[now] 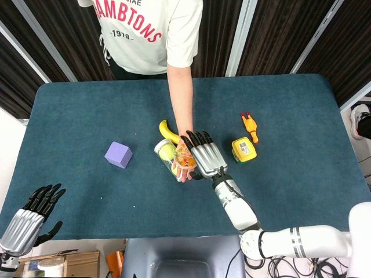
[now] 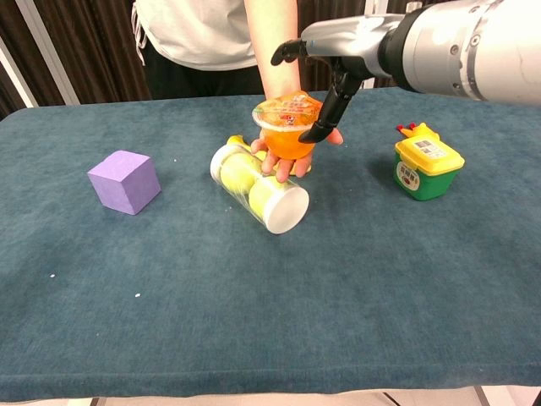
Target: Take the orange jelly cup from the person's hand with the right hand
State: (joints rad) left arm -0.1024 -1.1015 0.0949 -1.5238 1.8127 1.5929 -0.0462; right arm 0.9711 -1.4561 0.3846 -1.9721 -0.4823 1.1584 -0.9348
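The right hand (image 1: 204,153) hung over the middle of the table, its dark fingers (image 2: 328,114) spread and curving down beside the orange jelly cup (image 2: 288,125) — touching its rim or just short of it, which could not be told — with nothing gripped in them. The cup sat in the person's hand (image 2: 292,152), palm up, held just above a clear canister of tennis balls (image 2: 258,180) that lay on its side on the blue tablecloth (image 1: 290,104). From the head view the yellow tip of a banana (image 1: 167,131) showed just behind the canister, partly hidden by the person's forearm. To the robot's right of the cup stood a small yellow-and-green box (image 2: 427,165), and beyond it lay an orange rubber chicken (image 1: 250,126). Well apart on the other side rested a purple cube (image 1: 118,154). The left hand (image 1: 33,217) hovered at the near left corner of the table — fingers apart, holding nothing.
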